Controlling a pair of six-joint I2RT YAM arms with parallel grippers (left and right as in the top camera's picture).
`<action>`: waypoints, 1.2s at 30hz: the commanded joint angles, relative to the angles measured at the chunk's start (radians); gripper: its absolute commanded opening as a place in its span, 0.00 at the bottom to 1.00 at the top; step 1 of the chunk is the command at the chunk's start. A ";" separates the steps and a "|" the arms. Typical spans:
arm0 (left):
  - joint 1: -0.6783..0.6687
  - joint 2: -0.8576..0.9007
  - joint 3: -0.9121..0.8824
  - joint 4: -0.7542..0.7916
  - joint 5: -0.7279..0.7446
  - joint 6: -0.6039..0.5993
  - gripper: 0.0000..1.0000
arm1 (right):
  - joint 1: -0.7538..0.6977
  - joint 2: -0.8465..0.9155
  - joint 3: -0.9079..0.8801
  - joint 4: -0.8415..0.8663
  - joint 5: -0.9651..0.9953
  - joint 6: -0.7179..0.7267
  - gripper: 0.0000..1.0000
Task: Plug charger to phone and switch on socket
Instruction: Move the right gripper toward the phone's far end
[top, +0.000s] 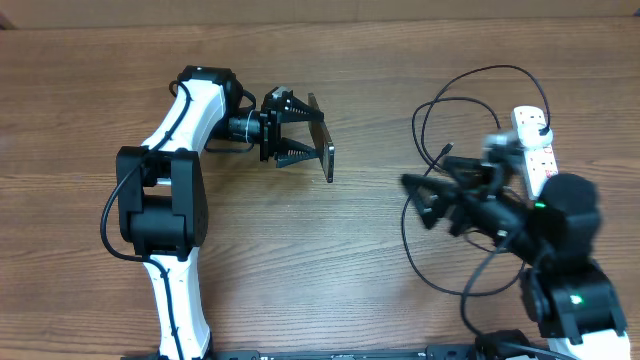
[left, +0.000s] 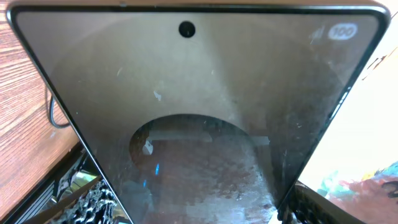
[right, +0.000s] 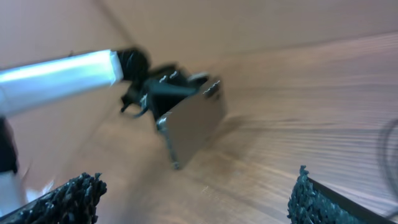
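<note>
Holding the phone (top: 324, 140) clamped on edge, upright above the table (top: 330, 260), the left gripper (top: 312, 130) sits left of the tabletop's middle, somewhat toward the far edge. In its wrist view the phone's glass fills nearly the whole frame.

The right gripper (top: 415, 200) hangs with its jaws spread wide and nothing between them, right of the middle and pointing toward the phone. The charger (top: 416, 124) lies in loose loops on the right half of the table, and its small connector tip (top: 443, 152) rests on the wood, well apart from the phone. The socket (top: 537, 145) lies by the right edge, toward the far right corner.

By this showing the task is at an early stage. The phone is picked up and presented, but the cable is not grasped, nothing is plugged into the phone, and the switch is not yet pressed. Whether a switch is already on is too small to tell.

Counted, there are one phone, one charger, one socket and two grippers.
</note>
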 joint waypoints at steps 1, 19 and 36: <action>0.007 0.003 0.030 -0.003 0.050 0.029 0.57 | 0.225 0.076 0.027 0.010 0.238 -0.029 1.00; 0.012 0.003 0.030 -0.003 0.049 0.040 0.57 | 0.507 0.385 0.027 0.298 0.471 -0.086 1.00; 0.013 0.003 0.030 -0.003 0.049 0.040 0.58 | 0.508 0.578 0.027 0.508 0.559 -0.085 0.74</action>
